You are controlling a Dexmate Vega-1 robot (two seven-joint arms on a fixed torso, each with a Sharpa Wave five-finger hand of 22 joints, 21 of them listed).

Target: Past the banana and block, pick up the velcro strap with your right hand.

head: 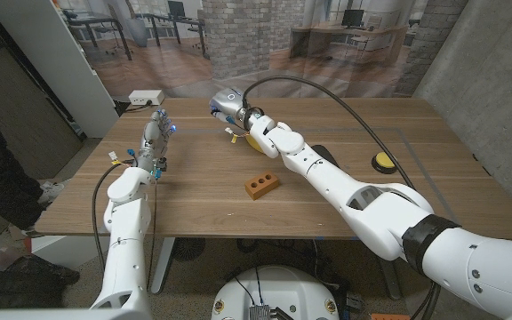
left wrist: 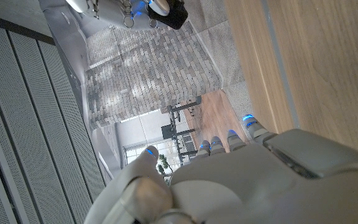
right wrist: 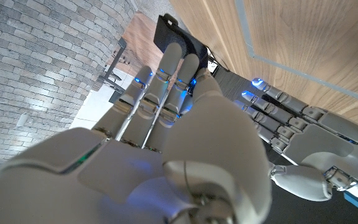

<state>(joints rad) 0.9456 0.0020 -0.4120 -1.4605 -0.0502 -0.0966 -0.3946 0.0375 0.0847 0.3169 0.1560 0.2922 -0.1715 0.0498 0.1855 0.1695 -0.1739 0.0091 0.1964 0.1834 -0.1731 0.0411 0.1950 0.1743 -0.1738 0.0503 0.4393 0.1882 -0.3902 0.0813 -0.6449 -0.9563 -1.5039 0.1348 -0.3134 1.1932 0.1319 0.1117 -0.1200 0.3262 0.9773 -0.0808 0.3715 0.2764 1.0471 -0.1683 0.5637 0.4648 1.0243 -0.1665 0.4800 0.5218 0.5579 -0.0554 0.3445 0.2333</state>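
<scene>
We see the right arm stretched diagonally across the wooden table (head: 434, 142), with the right hand (head: 226, 105) at the far side, past the brown block (head: 261, 185) that lies near the table's middle. A bit of yellow beside the right forearm looks like the banana (head: 252, 140), mostly hidden by the arm. In the right wrist view the right hand's fingers (right wrist: 166, 68) are extended and close together, holding a black piece in the air above the table, likely the velcro strap (right wrist: 169, 31). The left hand (head: 154, 142) waits near the table's left side, well apart from the block, fingers straight and holding nothing; it also shows in the right wrist view (right wrist: 303, 134). A yellow round object (head: 381, 162) sits toward the right edge, and a white box (head: 147, 96) at the far left corner.
</scene>
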